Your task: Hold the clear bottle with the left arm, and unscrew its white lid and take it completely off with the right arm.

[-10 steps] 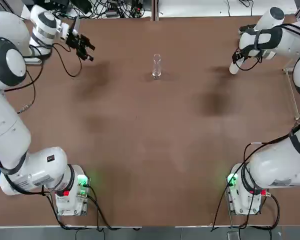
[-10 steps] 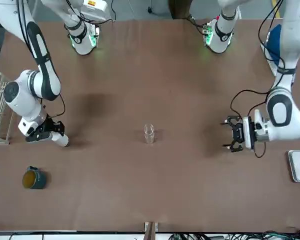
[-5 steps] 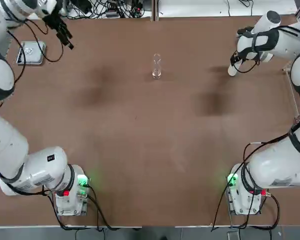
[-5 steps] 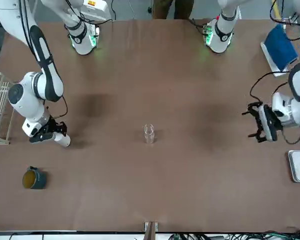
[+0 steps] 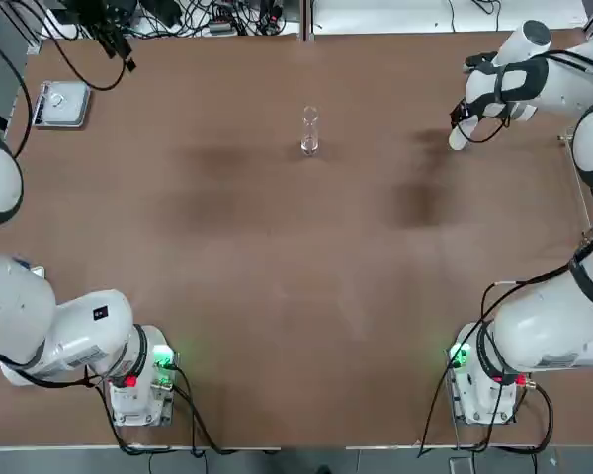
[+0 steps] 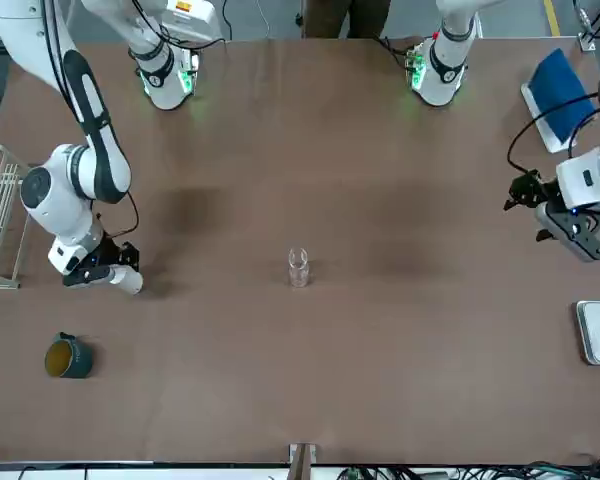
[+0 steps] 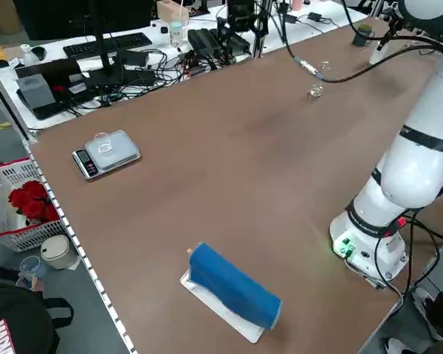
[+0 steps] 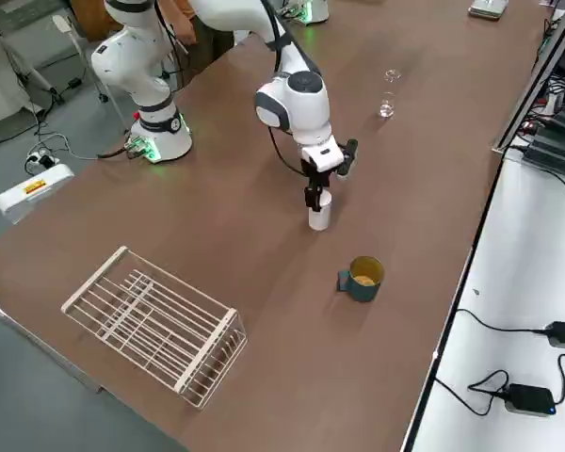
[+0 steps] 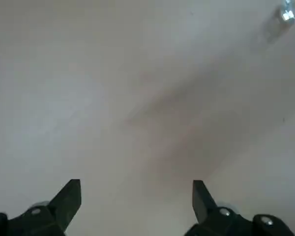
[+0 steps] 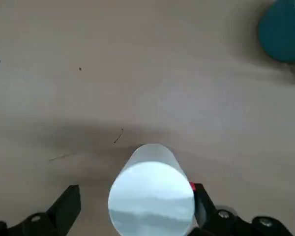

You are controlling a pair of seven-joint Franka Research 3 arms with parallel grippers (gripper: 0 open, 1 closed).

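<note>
The clear bottle point(image 5: 309, 133) stands upright and uncapped at the far middle of the table, also seen from the front point(image 6: 298, 268), with no gripper near it. The white lid point(image 8: 319, 215) stands on the table far off to the bottle's right. My right gripper point(image 5: 463, 118) hangs right over the lid. In the right wrist view the white lid point(image 10: 151, 194) sits between the fingers, which are spread wide with a gap on one side, so the right gripper point(image 10: 135, 199) is open. My left gripper point(image 5: 119, 51) is raised at the far left corner, and the left gripper point(image 9: 135, 201) is open and empty.
A teal mug with a yellow inside point(image 6: 68, 357) stands close to the lid, toward the far right edge. A wire rack point(image 8: 155, 325) lies at the right edge. A small scale point(image 5: 59, 104) sits at the far left, a blue roll point(image 7: 232, 284) at the left.
My right gripper has opened around the white lid and shifted slightly. My left arm has swung away from the bottle to the far left corner, staying open.
</note>
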